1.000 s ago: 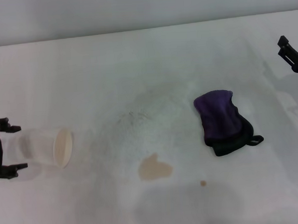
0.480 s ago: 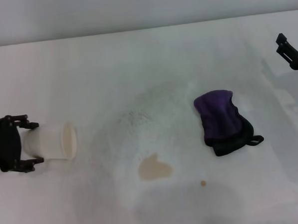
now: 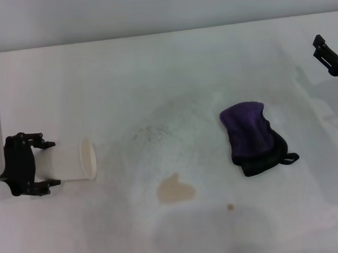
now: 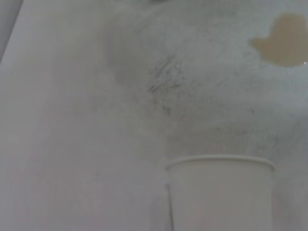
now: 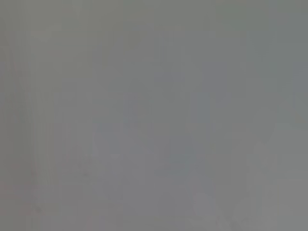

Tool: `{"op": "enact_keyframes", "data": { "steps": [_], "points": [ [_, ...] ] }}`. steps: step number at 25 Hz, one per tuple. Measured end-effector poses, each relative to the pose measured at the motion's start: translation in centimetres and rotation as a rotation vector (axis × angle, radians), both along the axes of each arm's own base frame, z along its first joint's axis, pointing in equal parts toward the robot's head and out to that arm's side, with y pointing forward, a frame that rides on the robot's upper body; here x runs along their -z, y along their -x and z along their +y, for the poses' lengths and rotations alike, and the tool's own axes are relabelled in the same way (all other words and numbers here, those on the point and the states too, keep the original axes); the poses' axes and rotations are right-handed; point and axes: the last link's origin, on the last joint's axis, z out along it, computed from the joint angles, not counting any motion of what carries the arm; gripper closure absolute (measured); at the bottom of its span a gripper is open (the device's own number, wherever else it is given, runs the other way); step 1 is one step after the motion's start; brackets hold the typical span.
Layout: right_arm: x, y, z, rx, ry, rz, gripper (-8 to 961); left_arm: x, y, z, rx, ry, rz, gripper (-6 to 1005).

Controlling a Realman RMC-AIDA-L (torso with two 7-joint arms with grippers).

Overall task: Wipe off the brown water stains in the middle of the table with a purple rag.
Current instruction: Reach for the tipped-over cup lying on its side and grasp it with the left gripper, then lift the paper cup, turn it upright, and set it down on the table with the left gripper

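Observation:
The brown water stains are a pale tan blotch (image 3: pixel 175 189) and a tiny brown dot (image 3: pixel 230 206) on the white table (image 3: pixel 155 76), near the front middle. The blotch also shows in the left wrist view (image 4: pixel 284 41). The purple rag (image 3: pixel 252 136), with black edging and a loop, lies crumpled to the right of the blotch, and no gripper touches it. My left gripper (image 3: pixel 46 163) is at the far left, closing on a white paper cup (image 3: pixel 74 161) that lies sideways with its mouth toward the stains. My right gripper (image 3: pixel 327 53) hangs at the far right edge, well away from the rag.
The paper cup fills the near part of the left wrist view (image 4: pixel 221 192). Faint grey smudges (image 3: pixel 157 127) mark the table between cup and rag. The right wrist view shows only plain grey.
My left gripper has moved right toward the stains, pushing the paper cup, whose mouth now shows more edge-on. The rag and stains have not moved. The right gripper barely shifted.

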Motion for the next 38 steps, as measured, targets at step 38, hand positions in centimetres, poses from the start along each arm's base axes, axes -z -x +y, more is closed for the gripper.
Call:
{"op": "enact_keyframes", "data": {
  "steps": [38],
  "points": [
    [-0.7,0.0,0.2,-0.027,-0.003,-0.056,83,4.0,3.6,-3.5,-0.243,-0.350,-0.842,302]
  ]
}}
